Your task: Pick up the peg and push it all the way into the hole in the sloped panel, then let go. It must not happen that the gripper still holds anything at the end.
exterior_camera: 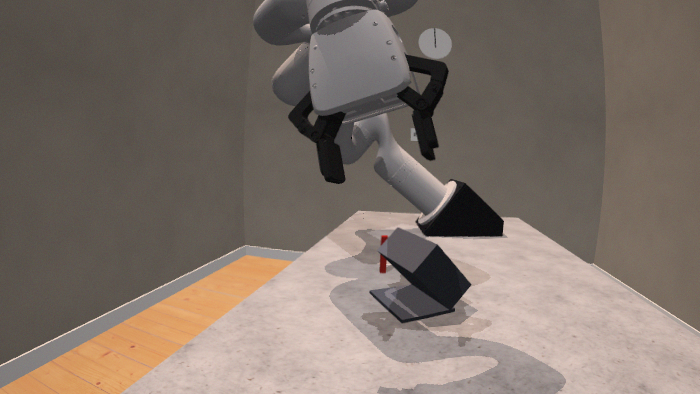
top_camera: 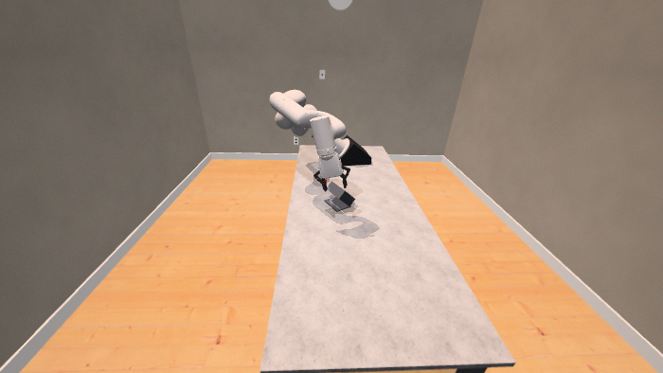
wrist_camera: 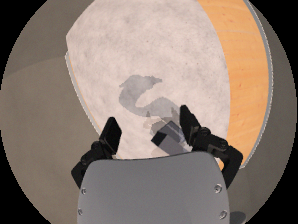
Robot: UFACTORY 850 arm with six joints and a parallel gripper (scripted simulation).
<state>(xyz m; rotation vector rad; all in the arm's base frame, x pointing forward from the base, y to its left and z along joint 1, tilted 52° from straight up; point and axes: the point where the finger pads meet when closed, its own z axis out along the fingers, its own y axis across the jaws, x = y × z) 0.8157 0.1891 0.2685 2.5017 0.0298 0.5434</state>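
A small red peg stands upright on the table just behind the dark sloped panel, partly hidden by it. The panel also shows in the top view and at the lower edge of the table in the wrist view. The peg shows as a red speck by the fingers in the top view. My gripper hangs open and empty well above the panel and the peg; it also shows in the top view and in the wrist view. The hole in the panel is not visible.
The arm's black base sits at the far end of the long grey table. Wooden floor lies on both sides of the table.
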